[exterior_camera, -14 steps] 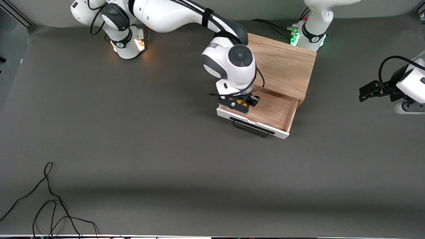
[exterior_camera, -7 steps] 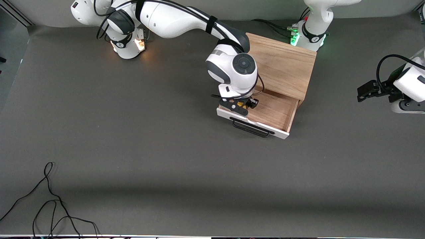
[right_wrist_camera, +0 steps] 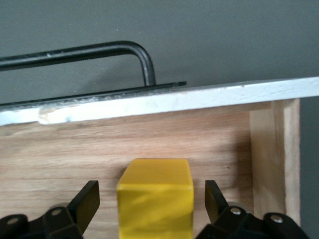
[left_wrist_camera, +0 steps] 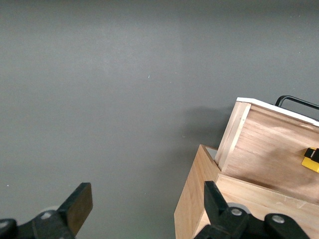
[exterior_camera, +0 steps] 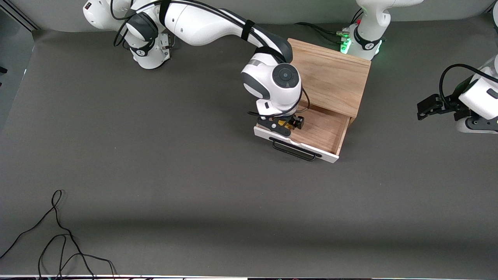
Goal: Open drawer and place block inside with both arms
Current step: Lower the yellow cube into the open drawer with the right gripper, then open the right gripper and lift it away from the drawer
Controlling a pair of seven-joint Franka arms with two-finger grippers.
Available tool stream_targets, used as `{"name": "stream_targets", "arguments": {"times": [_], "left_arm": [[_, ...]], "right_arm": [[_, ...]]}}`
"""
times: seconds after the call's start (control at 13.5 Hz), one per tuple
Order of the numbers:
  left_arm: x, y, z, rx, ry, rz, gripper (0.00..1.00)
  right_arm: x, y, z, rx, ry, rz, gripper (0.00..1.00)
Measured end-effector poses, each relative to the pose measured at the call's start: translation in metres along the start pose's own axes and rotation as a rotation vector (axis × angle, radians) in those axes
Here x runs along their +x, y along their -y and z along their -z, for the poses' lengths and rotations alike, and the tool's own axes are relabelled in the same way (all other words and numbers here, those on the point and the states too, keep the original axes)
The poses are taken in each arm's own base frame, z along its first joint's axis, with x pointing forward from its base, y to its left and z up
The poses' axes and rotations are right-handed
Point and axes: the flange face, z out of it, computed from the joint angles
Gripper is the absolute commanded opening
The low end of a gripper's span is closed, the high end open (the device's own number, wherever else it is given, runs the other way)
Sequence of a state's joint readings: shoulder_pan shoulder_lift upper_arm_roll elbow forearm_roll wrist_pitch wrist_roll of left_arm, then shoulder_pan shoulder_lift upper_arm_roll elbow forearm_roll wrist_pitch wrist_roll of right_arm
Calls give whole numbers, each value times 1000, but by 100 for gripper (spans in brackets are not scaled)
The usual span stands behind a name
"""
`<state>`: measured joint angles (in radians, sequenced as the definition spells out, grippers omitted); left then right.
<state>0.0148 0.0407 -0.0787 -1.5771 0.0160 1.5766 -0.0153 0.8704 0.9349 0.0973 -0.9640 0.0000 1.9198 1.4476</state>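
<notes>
1. Front view: the oak box (exterior_camera: 330,76) sits on the grey bench (exterior_camera: 155,175); its drawer (exterior_camera: 311,134) is pulled out, with bare wood floor beside the right gripper (exterior_camera: 286,123).
2. Left wrist view: the left gripper (left_wrist_camera: 144,209), spread, hangs over bare bench, waiting.
3. Right wrist view: the right gripper's spread fingers (right_wrist_camera: 87,204) flank the plain yellow block (right_wrist_camera: 155,199) without touching it, in the drawer near its white front and corner.

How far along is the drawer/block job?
Done: the drawer is pulled out and the block sits on its floor, by the front panel. In hand: the right hand is down in the drawer, fingers open either side of the block with gaps showing, so it looks released. Left: lifting that hand clear. The left hand waits open, over the table beside the box.
</notes>
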Motion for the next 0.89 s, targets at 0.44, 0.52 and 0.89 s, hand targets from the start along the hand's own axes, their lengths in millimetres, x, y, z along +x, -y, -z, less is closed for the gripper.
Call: {"name": "stream_targets", "arguments": {"times": [0.44,0.52,0.89], "left_arm": [[0,1,0,1,0,-3,100],[0,1,0,1,0,-12,100],[0,2,1,1,-2,-36,100]], "right_arm": [[5,-5,88,38,-21,15,94],[6,-12,110,28,-24,34,94],[45,-67,231,-38,-63,220,97]]}}
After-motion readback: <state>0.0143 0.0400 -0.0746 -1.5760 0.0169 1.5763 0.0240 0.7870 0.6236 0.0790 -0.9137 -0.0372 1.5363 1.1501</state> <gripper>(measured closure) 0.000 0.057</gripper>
